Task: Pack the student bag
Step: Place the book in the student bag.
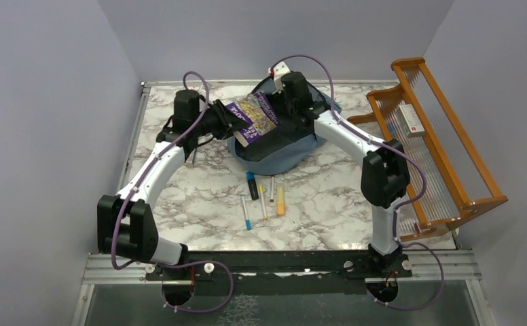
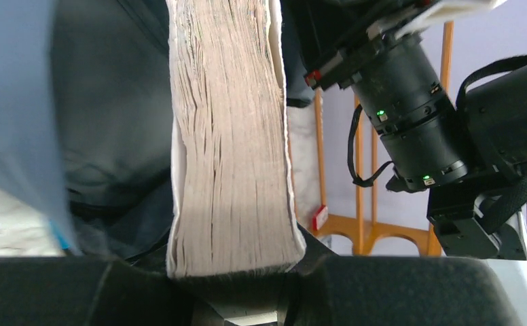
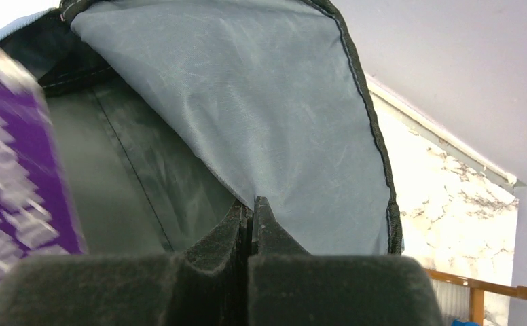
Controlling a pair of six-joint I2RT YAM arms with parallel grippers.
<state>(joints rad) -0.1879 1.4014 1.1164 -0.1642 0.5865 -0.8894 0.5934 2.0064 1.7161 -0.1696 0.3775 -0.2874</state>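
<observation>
The dusty-blue student bag (image 1: 284, 153) lies at the back middle of the table, its mouth open. A thick book with a purple cover (image 1: 251, 118) hangs tilted over that mouth, and my left gripper (image 1: 224, 121) is shut on its left end; the left wrist view shows the page edges (image 2: 230, 136) wedged between the jaws. My right gripper (image 3: 252, 204) is shut on the bag's blue flap (image 3: 261, 122) and holds it up, with the dark lining (image 3: 138, 183) showing inside. The purple cover (image 3: 23, 176) blurs the left of that view.
Several pens and markers (image 1: 264, 198) lie on the marble table (image 1: 179, 197) in front of the bag. An orange wooden rack (image 1: 437, 136) with a small white box (image 1: 410, 120) on it stands at the right edge.
</observation>
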